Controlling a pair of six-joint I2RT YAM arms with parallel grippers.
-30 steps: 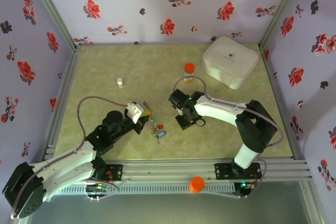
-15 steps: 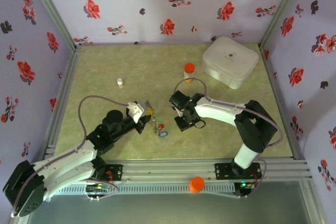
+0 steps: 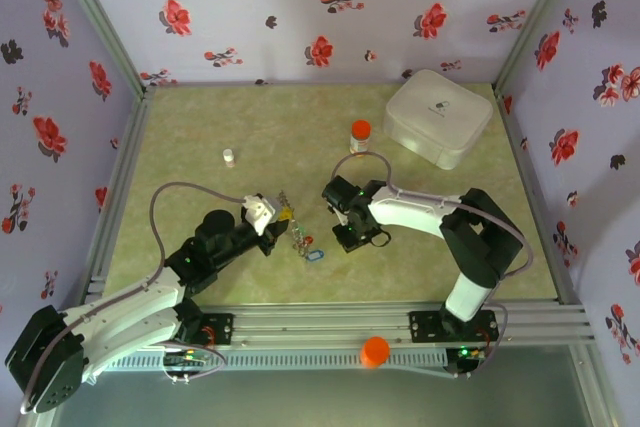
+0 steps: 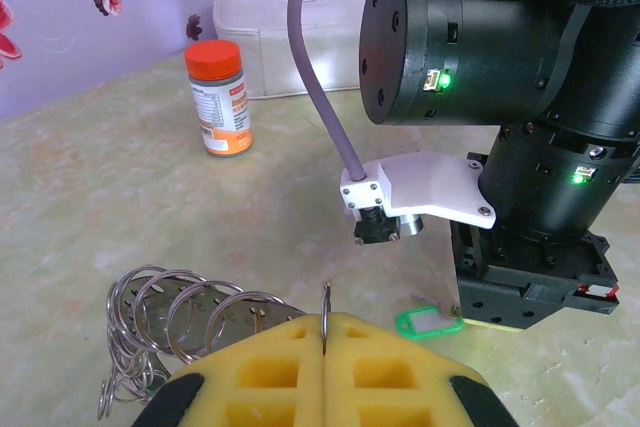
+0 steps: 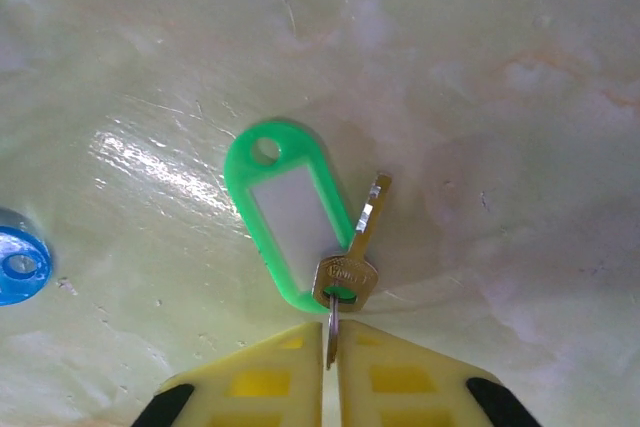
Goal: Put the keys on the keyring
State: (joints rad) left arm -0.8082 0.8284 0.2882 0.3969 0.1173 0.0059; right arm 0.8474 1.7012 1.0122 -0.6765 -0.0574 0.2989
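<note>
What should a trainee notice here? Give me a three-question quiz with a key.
1. True or false: the bottle has an orange cap.
2. The tag beside the key at the right fingers is: A red, B green, C yellow.
3. What do the left fingers pinch?
Key: 1 true; 2 B; 3 a thin metal ring.

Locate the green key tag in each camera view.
Top external: tucked under the right gripper, too small to pick out.
Left wrist: green key tag lower right of centre, beside the right gripper.
Right wrist: centre, just above its yellow fingertips.
Shared landmark: the right gripper.
</note>
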